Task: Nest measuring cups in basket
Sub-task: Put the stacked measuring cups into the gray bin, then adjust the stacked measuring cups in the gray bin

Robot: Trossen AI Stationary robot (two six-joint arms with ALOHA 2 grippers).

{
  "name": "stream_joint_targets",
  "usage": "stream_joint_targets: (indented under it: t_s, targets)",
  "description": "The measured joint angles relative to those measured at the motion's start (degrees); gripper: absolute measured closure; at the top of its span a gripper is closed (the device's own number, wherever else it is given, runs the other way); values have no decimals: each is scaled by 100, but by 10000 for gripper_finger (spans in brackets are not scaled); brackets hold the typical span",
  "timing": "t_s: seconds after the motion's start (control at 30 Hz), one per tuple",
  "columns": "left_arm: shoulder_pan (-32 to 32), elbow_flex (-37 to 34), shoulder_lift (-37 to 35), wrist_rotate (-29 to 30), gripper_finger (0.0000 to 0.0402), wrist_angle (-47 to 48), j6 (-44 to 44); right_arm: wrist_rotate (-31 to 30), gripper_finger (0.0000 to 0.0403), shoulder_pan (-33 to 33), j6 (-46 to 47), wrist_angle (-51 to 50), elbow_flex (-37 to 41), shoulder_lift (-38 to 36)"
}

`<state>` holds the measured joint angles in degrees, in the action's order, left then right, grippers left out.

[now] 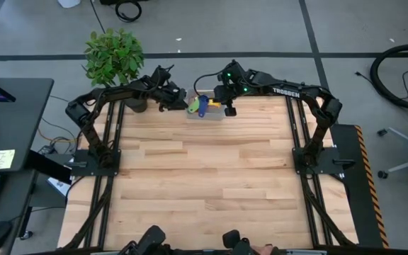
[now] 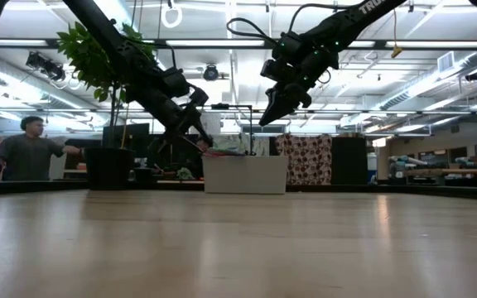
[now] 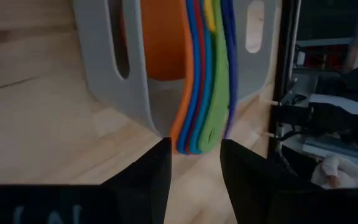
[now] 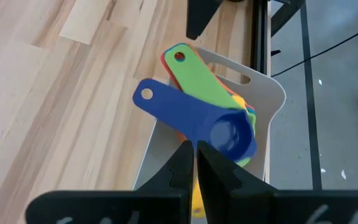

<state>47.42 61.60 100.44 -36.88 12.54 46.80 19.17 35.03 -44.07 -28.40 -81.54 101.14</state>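
The pale grey basket (image 1: 214,115) stands at the table's far edge, seen also in the low view (image 2: 245,175). Inside it lies a nested stack of measuring cups (image 4: 194,93). Their flat handles (image 3: 197,124) fan out over the basket's wall, orange, blue, red, green and purple. A dark blue cup (image 4: 229,134) lies on top, its handle turned aside from the green one. My left gripper (image 3: 194,155) is open just short of the handle ends, one finger on either side. My right gripper (image 4: 195,152) is shut and hovers above the basket (image 2: 265,118), clear of the cups.
A dark round pot (image 1: 134,105) with a green plant (image 1: 113,55) stands left of the basket, behind my left arm. The wooden tabletop (image 1: 204,177) stretches toward the near edge. A person (image 2: 27,149) stands in the room beyond the table.
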Motion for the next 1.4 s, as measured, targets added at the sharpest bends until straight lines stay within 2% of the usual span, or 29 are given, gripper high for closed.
stream_joint_targets:
  t_s: [0.13,0.3,0.57,0.83,1.0,1.4]
  targets:
    - [0,0,-139,156,261,-34,-16,101,377,0,1,-45,0,0]
    - [0,7,-227,492,261,-59,-102,747,377,-2,0,-84,0,2]
    - [-13,7,-226,942,261,-69,-161,924,377,46,246,57,-7,364]
    - [-206,7,-220,1362,261,-270,-143,300,377,1,337,431,2,686]
    - [-267,7,-181,1630,261,-396,-103,388,377,80,356,448,2,686]
    - [-330,17,237,1486,261,-821,114,383,377,145,362,447,-7,902]
